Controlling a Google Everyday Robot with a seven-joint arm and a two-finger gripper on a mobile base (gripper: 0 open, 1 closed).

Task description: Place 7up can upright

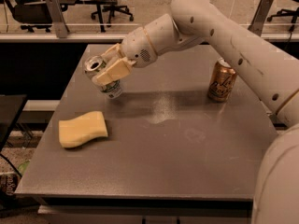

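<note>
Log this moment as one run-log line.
gripper: shut on 7up can, over table left rear | 7up can: tilted, not yet upright | sponge: front left | copper can: upright, right side

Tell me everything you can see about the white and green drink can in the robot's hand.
The small white and silver aluminium can with green markings is clamped in the robot's beige hand, over the far left part of the dark grey table as the camera sees it. It is tilted, silver top facing up and left, green-printed lower end nearest the table. Whether it touches the table is unclear.
</note>
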